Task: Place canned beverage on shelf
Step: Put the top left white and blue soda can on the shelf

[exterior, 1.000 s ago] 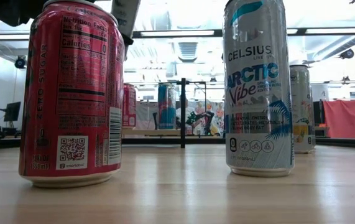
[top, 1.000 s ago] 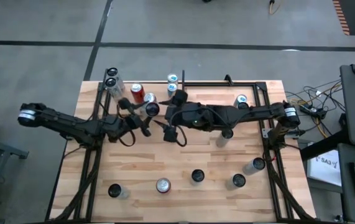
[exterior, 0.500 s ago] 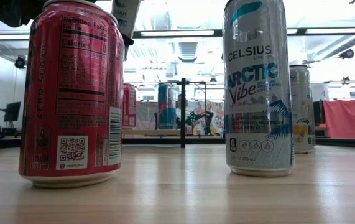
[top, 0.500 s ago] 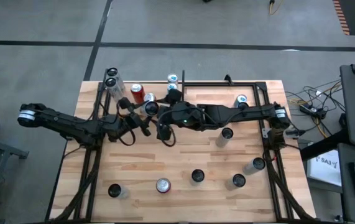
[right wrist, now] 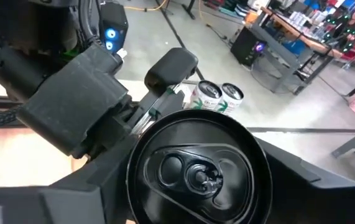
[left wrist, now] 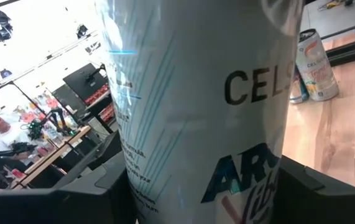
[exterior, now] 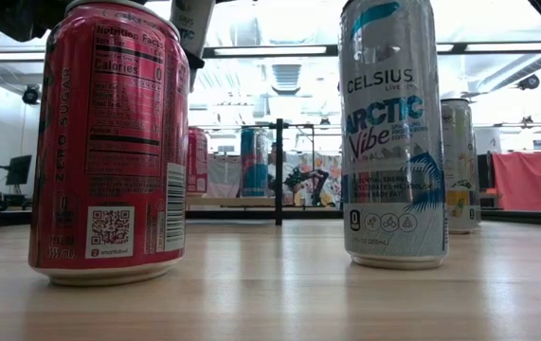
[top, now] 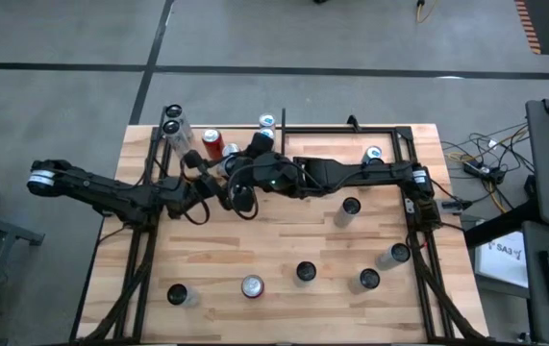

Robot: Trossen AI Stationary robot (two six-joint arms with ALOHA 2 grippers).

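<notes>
The canned beverage (left wrist: 196, 124) is a tall slim white can with thin pale-blue streaks and dark lettering, part of "CELS" and "AR" readable; its black lid (right wrist: 199, 168) is unopened, tab flat; it sits clamped between the dark fingers of the left gripper (left wrist: 196, 205), over the table's far-left middle; the shelf (exterior: 227, 202) is a flat pale plywood panel at the table's far side, beside a thin black upright rod; a red can and a blue can stand on it.

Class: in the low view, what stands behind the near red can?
Another red can farther back shows its right edge; the near red can hides the rest.
</notes>
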